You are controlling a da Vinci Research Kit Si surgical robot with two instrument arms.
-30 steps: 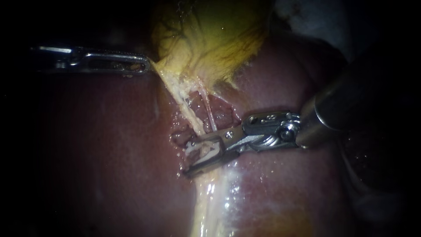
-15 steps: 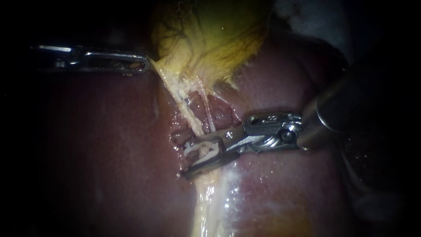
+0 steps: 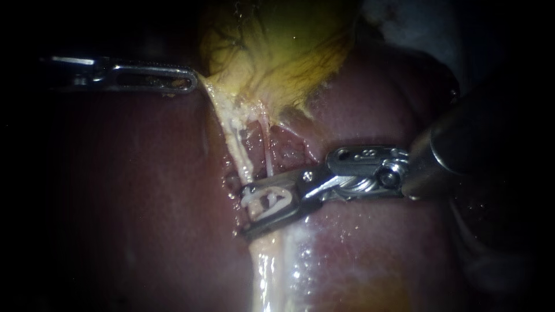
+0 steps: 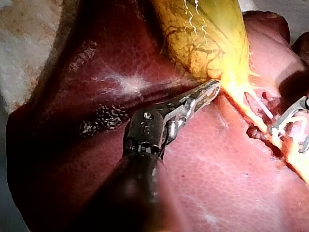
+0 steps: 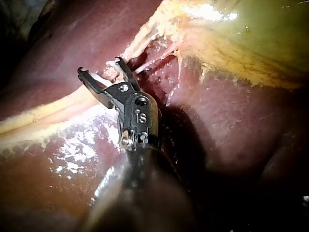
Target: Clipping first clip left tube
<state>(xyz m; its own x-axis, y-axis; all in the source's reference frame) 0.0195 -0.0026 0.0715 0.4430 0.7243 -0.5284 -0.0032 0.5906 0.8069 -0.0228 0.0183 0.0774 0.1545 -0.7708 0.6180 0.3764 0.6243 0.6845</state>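
The yellow-green gallbladder (image 3: 277, 52) lies on the dark red liver (image 3: 144, 190). My left instrument (image 3: 193, 81) comes in from the left, its jaws shut on the gallbladder's lower edge, as the left wrist view (image 4: 212, 89) also shows. Two strands run down from there: the thicker, pale left tube (image 3: 234, 138) and a thin white right tube (image 3: 269, 153). My right instrument (image 3: 244, 211) straddles the left tube with open jaws. A white clip (image 3: 269, 202) sits between them. In the right wrist view the jaws (image 5: 100, 66) form a V around the tube.
A glistening pale band of tissue (image 3: 272, 271) runs down the liver below the right instrument's jaws. Raw, dissected liver bed (image 3: 289, 150) lies between the tubes. White cloth (image 3: 404, 17) shows behind the liver.
The left instrument has drawn the gallbladder's edge slightly upward, and the left tube now stands straighter. The right instrument's jaws stay astride the tube, backed off a little to the right, with the tube now nearer their tips.
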